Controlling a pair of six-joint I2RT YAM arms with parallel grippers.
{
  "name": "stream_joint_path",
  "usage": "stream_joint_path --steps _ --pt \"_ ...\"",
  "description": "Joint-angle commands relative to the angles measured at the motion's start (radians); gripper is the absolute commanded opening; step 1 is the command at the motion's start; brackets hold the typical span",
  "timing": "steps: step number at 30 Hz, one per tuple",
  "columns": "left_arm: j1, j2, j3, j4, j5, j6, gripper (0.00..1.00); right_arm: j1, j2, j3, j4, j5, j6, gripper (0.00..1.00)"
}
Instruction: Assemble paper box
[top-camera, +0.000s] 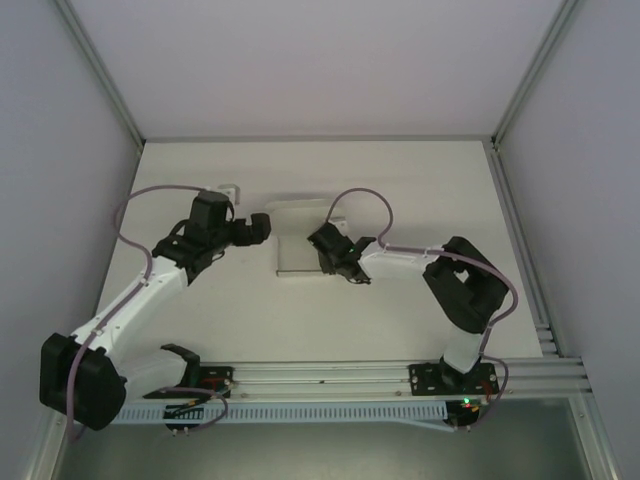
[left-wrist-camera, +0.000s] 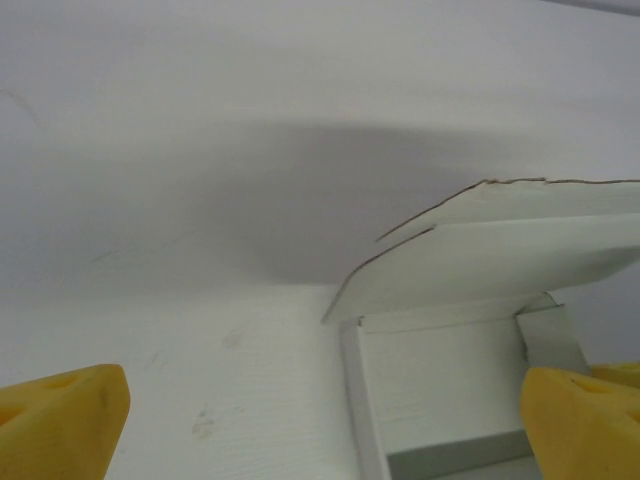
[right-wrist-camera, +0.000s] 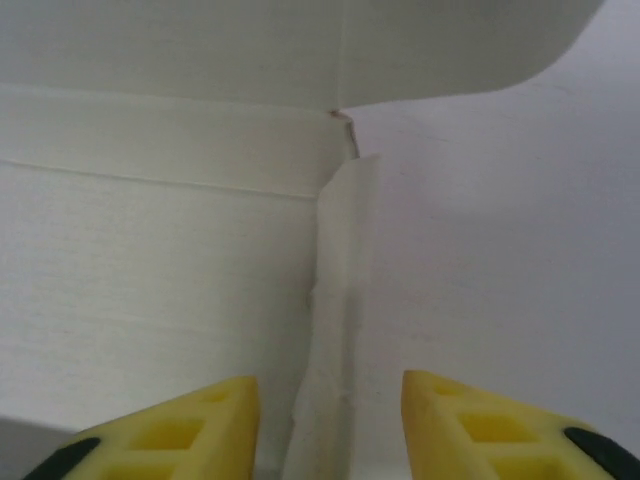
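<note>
The paper box (top-camera: 296, 238) lies on the white table at mid-centre, a low off-white tray with its lid flap (left-wrist-camera: 500, 250) raised at the far side. My left gripper (top-camera: 262, 226) hovers at the box's left edge, wide open. In the left wrist view the left side wall (left-wrist-camera: 358, 400) stands between its yellow fingers (left-wrist-camera: 60, 425), touching neither. My right gripper (top-camera: 323, 244) is at the box's right edge. In the right wrist view my right gripper (right-wrist-camera: 330, 400) straddles the thin upright right side wall (right-wrist-camera: 338, 290); the jaws stand apart with a gap on both sides.
A small white camera mount sits on my left wrist. Aluminium rails (top-camera: 330, 375) run along the near edge by the arm bases. Grey enclosure walls with metal posts (top-camera: 100, 70) close in both sides and the back.
</note>
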Motion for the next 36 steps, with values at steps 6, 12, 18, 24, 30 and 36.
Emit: stream_joint_path --steps 6,12,18,24,30,36 --pt "0.006 -0.02 -0.032 0.083 0.127 0.177 1.0 -0.072 -0.285 -0.09 0.047 0.061 -0.253 0.82" --pt "0.038 0.079 0.02 0.08 0.2 0.343 1.0 -0.279 -0.29 -0.03 0.106 -0.408 -0.569 0.93" --pt "0.162 0.221 0.102 0.105 0.445 0.49 1.0 -0.315 -0.139 0.175 -0.101 -0.524 -0.732 0.81" --pt "0.18 0.366 0.197 0.03 0.609 0.734 1.0 -0.321 -0.031 0.263 -0.197 -0.52 -0.74 0.61" --pt "0.18 0.527 0.335 -0.084 0.63 0.809 0.91 -0.324 -0.03 0.268 -0.21 -0.515 -0.762 0.59" --pt "0.167 0.589 0.38 -0.118 0.652 0.836 0.68 -0.325 -0.023 0.289 -0.226 -0.499 -0.761 0.39"
